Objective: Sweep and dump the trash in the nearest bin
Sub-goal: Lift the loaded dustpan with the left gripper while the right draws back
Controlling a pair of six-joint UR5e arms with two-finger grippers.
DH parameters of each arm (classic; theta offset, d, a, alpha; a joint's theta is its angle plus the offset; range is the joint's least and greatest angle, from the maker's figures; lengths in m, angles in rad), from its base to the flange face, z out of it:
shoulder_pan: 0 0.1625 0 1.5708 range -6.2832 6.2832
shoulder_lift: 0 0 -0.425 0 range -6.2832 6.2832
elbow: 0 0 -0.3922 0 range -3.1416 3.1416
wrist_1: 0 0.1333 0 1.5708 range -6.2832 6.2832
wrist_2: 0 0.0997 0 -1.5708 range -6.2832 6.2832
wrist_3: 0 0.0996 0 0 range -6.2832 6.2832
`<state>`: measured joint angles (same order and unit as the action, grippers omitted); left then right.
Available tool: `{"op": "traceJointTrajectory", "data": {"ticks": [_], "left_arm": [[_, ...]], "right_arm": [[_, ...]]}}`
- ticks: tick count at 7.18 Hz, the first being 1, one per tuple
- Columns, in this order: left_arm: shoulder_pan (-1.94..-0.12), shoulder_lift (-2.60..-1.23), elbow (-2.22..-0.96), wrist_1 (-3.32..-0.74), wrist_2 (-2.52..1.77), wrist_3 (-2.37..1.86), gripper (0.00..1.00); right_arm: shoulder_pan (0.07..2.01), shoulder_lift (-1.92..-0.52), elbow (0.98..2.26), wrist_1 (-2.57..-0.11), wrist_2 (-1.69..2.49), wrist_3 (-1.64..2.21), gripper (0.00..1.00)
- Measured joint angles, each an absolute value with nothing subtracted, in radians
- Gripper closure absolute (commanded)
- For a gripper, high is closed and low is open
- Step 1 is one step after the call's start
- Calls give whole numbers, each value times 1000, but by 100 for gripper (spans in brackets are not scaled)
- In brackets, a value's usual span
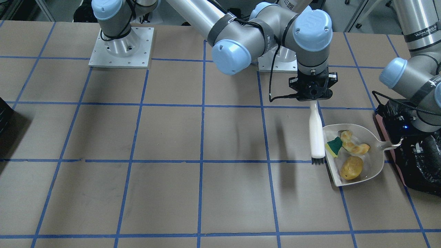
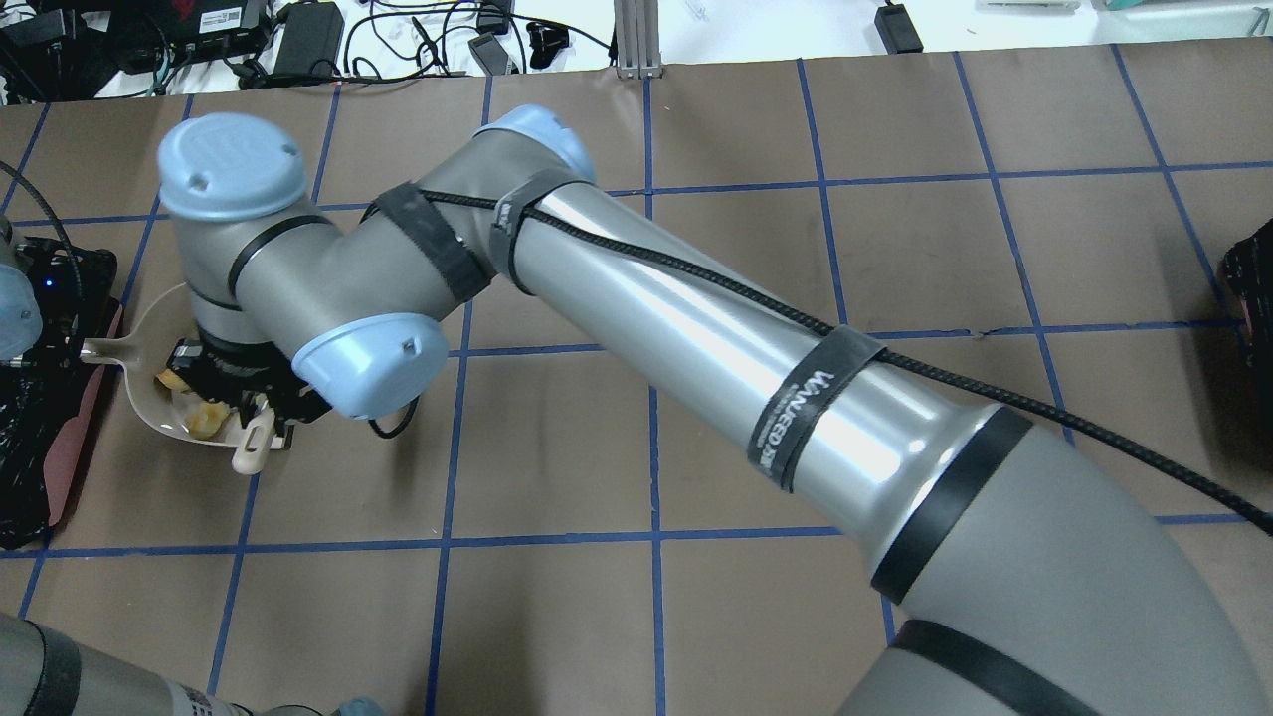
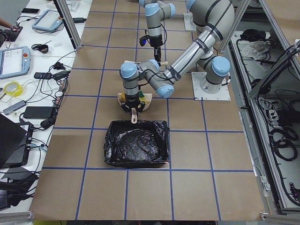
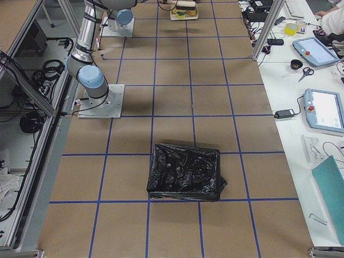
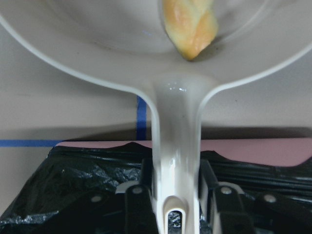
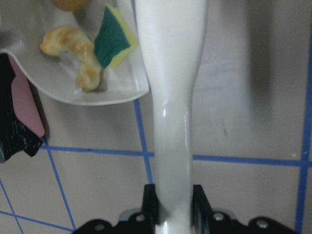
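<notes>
white brush (image 1: 316, 132), white dustpan (image 1: 373, 160), black-lined pink bin (image 1: 420, 168)

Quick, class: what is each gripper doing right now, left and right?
left gripper: shut on the handle of the white plastic dustpan.
right gripper: shut on the white-handled brush.

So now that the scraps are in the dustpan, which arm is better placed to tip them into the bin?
Left. The left gripper clamps the dustpan by its handle, right at the edge of the bin. The right gripper holds only the brush.
</notes>
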<state>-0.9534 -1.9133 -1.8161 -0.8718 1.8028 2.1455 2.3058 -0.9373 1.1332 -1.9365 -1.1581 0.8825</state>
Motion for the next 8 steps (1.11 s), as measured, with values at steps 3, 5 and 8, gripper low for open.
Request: {"op": "traceJointTrajectory", "data": {"ticks": [3,5,8], "left_arm": [[-912,-1894,-1737,-1064,1657,2103,100],[-844,-1891,-1660,-1219,1560,2102,100],[-691,-1910,-1522,-1434,1497,2184,100]], "right_arm": [[2121,-1034,1240,-1844,-1257,681,100],[2006,-1144,1416,-1787,-1390,524,100],[1948,-1357,1775,-1867,-1472,441,100]]}}
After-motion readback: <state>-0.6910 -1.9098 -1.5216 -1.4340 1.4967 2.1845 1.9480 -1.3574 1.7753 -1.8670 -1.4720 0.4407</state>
